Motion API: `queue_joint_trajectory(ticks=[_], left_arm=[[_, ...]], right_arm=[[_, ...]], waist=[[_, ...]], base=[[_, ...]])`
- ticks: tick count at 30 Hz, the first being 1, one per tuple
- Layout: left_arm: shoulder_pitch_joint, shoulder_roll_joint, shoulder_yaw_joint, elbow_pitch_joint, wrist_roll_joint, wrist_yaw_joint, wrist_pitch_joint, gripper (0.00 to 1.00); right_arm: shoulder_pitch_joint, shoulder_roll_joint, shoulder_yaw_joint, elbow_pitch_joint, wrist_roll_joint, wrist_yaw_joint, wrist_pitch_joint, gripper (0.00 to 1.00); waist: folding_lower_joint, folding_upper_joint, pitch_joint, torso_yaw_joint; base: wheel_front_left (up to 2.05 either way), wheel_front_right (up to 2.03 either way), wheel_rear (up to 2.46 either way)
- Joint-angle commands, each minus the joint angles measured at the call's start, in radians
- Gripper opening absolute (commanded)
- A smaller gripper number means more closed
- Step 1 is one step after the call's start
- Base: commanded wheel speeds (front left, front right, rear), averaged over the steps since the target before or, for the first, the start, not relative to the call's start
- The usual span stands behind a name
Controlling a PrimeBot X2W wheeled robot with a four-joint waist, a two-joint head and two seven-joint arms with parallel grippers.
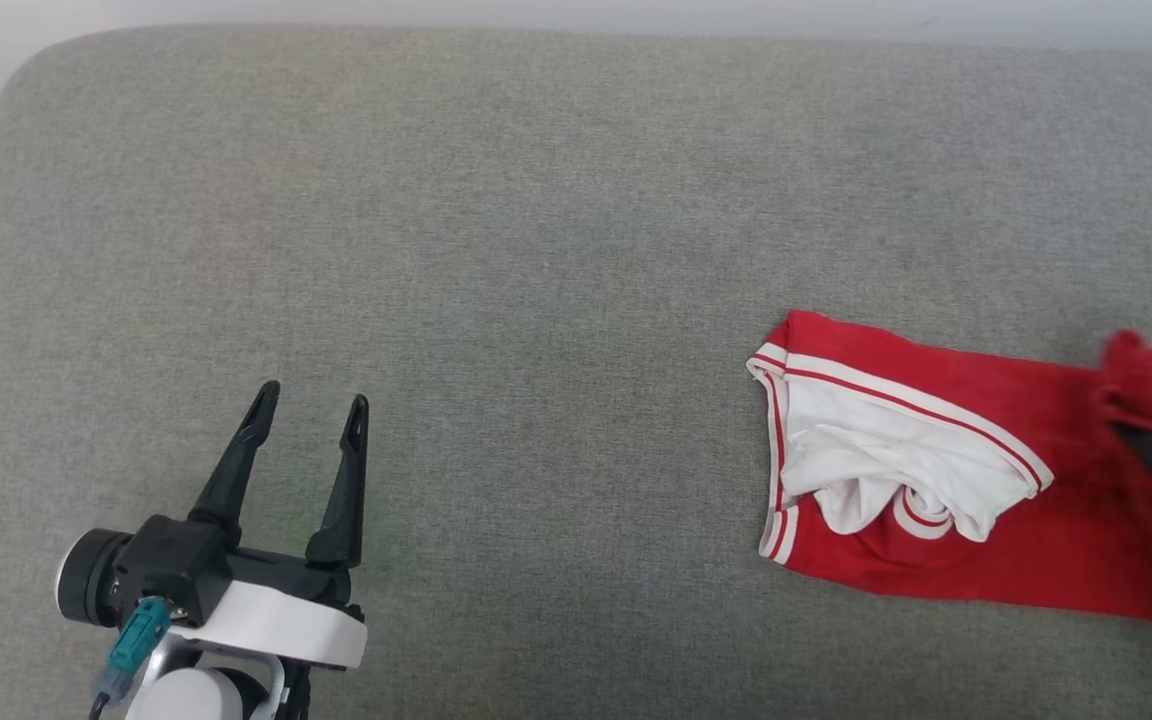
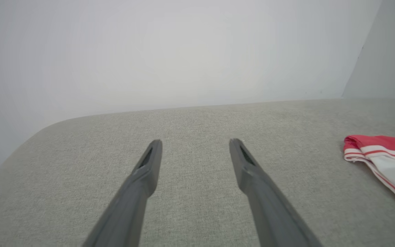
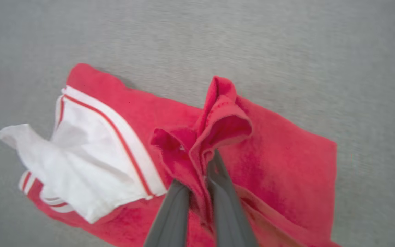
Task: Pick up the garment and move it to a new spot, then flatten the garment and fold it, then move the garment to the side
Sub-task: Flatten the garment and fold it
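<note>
R hand [image 3: 197, 168] – pinched shut on garment [image 1: 1026, 530] fold | L hand [image 1: 314, 396] – spread wide, empty, well apart | grey cushion [image 1: 536, 250] under both

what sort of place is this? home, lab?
Likely indoors, a sofa seat or padded bench rather than a hard worktable: the surface is a grey woven cushion with a rounded corner, a plain white wall stands behind it, and a red-and-white garment lies on it.
</note>
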Motion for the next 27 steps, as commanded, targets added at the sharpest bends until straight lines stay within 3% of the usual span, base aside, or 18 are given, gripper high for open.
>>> queue_joint_trajectory(ticks=[1, 7, 12, 17, 27], left_arm=[[0.003, 0.002, 0.002, -0.004, -0.003, 0.001, -0.005, 1.0], [0.002, -0.008, 0.002, -0.017, 0.002, 0.001, -0.005, 1.0], [0.007, -0.013, 0.003, -0.017, -0.001, 0.001, -0.005, 1.0], [-0.002, -0.019, 0.0, -0.012, -0.004, 0.001, -0.005, 1.0], [-0.021, -0.031, -0.009, 0.008, -0.01, 0.001, -0.005, 1.0]], right_arm=[[-0.004, 0.011, 0.024, -0.034, -0.011, 0.0, 0.012, 0.0], [-0.061, 0.058, 0.161, -0.12, -0.032, 0.0, 0.047, 0.0], [-0.136, 0.098, 0.276, -0.106, -0.038, 0.0, 0.052, 0.0], [-0.203, 0.13, 0.394, -0.035, -0.049, 0.0, 0.039, 0.0], [-0.29, 0.163, 0.514, 0.186, -0.045, 0.0, -0.051, 0.0]], waist=[[0.0, 0.0, 0.0, 0.005], [0.0, 0.0, 0.004, 0.025], [0.0, 0.0, 0.009, 0.041], [0.0, 0.0, 0.017, 0.056], [0.0, 0.0, 0.021, 0.077]], base=[[0.0, 0.0, 0.0], [0.0, 0.0, 0.0], [0.0, 0.0, 0.0], [0.0, 0.0, 0.0], [0.0, 0.0, 0.0]])
